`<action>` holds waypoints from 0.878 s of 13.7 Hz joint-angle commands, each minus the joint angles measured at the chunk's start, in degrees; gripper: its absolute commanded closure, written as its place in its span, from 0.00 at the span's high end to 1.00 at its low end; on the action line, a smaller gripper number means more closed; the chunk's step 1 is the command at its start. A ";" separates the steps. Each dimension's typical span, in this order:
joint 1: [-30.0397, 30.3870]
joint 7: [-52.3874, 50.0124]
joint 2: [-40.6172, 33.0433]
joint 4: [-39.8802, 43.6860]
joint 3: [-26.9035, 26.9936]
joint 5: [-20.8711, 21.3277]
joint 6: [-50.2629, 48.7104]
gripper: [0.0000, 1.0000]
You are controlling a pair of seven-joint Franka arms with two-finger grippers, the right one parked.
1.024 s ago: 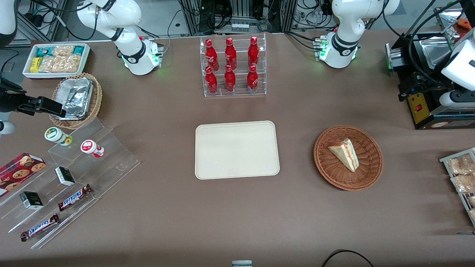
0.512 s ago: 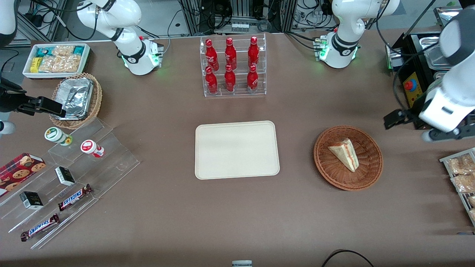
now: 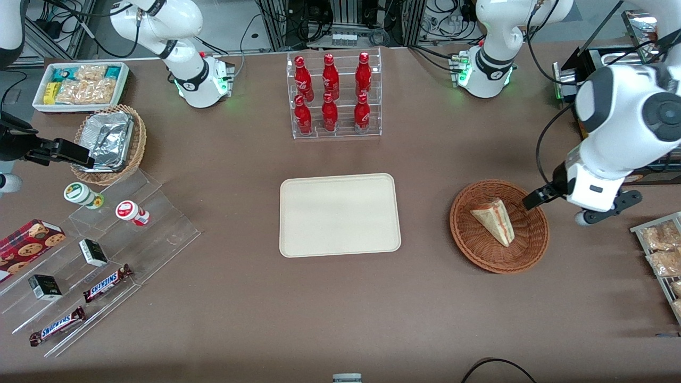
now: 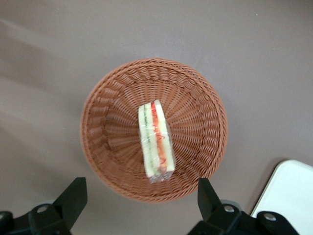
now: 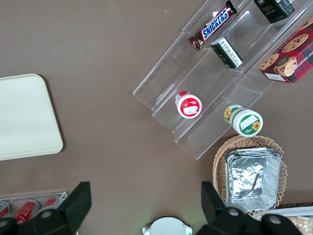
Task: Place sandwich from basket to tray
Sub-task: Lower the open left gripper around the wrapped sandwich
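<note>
The sandwich [image 3: 495,221] [image 4: 155,144], a clear-wrapped white wedge with red and green filling, lies in the round reddish-brown wicker basket [image 3: 479,255] [image 4: 102,107]. My left gripper [image 3: 556,208] [image 4: 139,200] hangs above the basket's rim on the side toward the working arm's end of the table. It is open, its black fingers [image 4: 73,196] spread wide with nothing between them. The cream tray [image 3: 340,215] [image 4: 293,196] lies flat in the middle of the table, beside the basket toward the parked arm's end.
A clear rack of red bottles [image 3: 334,96] stands farther from the camera than the tray. A rack of snack bags [image 3: 659,250] and a black machine [image 3: 601,154] sit near the working arm. Acrylic steps with candy bars [image 3: 106,250], a foil-container basket [image 3: 109,141] and a snack bin [image 3: 80,85] lie toward the parked arm's end.
My left arm has swung in from the table's working-arm end and now hangs over the basket's rim. The sandwich, basket and tray have not moved.
</note>
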 commanded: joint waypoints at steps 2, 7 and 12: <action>-1.72 -7.01 -1.71 -8.93 -0.12 0.03 11.18 1.00; -1.99 -7.55 1.28 -12.99 -0.12 0.03 17.27 1.00; -3.30 -10.36 5.06 -13.08 -0.21 0.03 20.17 1.00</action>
